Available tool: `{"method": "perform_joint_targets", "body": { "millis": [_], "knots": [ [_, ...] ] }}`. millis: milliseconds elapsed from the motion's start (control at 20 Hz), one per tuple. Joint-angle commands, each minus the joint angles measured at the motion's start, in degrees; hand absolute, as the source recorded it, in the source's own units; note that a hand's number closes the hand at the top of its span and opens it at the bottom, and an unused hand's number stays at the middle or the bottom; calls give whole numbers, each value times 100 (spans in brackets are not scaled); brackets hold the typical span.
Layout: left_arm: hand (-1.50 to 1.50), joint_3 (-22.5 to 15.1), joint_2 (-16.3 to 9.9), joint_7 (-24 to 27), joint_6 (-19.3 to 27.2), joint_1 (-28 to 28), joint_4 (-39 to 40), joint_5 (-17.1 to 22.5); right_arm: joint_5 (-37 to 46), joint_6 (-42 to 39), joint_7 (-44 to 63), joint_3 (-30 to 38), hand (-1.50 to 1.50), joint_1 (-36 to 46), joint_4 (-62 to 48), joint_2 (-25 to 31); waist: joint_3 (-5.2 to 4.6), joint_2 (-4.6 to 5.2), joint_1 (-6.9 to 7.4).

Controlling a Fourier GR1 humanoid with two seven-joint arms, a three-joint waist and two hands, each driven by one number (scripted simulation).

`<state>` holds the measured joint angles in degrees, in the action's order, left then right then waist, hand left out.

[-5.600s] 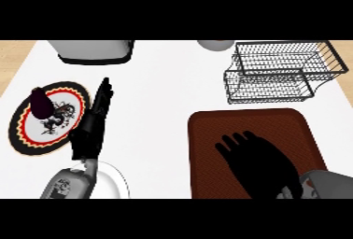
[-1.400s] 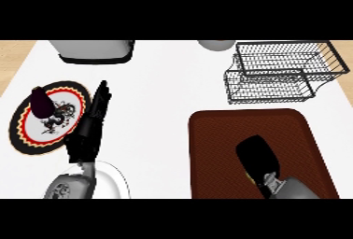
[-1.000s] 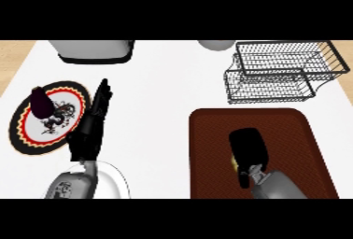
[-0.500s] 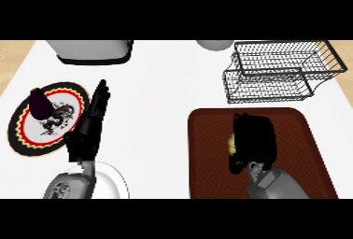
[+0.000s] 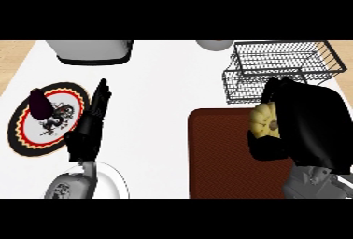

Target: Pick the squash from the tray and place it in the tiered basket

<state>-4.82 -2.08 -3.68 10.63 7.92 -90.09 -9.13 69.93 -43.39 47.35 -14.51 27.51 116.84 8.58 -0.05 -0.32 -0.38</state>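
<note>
A yellow ribbed squash [image 5: 263, 121] is held in my right hand [image 5: 308, 126], whose fingers and thumb curl round it. Hand and squash hang over the far right part of the dark red tray [image 5: 217, 154], just in front of the black wire tiered basket [image 5: 279, 70]. The hand covers the squash's right side. My left hand [image 5: 91, 126] rests open at the left, fingers straight and pointing away, beside the patterned plate.
A patterned plate [image 5: 34, 121] with a dark purple eggplant [image 5: 39, 104] lies at the left. A white plate [image 5: 110, 179] sits at the near left by my left forearm. A grey appliance [image 5: 93, 50] and a pale bowl [image 5: 215, 44] stand at the back.
My right hand has closed on the squash, lifted it off the tray and carried it toward the basket. The left hand has stayed put.
</note>
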Motion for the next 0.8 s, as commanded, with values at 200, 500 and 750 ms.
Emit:
{"method": "perform_joint_targets", "body": {
  "millis": [200, 500, 750],
  "knots": [
    [0, 218, -253, 148, -340, -64, 32, 243, -398, -1474, 411, 1522, 150, 1608, 180, -313, -2, 19, 53],
    [0, 188, -63, 296, -166, 93, 331, 143, -690, -415, 554, 2163, 150, 2260, -776, -844, 1, 38, 91],
    [0, -56, 106, 112, -15, 54, 122, -92, -733, -99, -191, 2741, 150, 2754, -1856, -24, 4, 41, 91]
  ]
}}
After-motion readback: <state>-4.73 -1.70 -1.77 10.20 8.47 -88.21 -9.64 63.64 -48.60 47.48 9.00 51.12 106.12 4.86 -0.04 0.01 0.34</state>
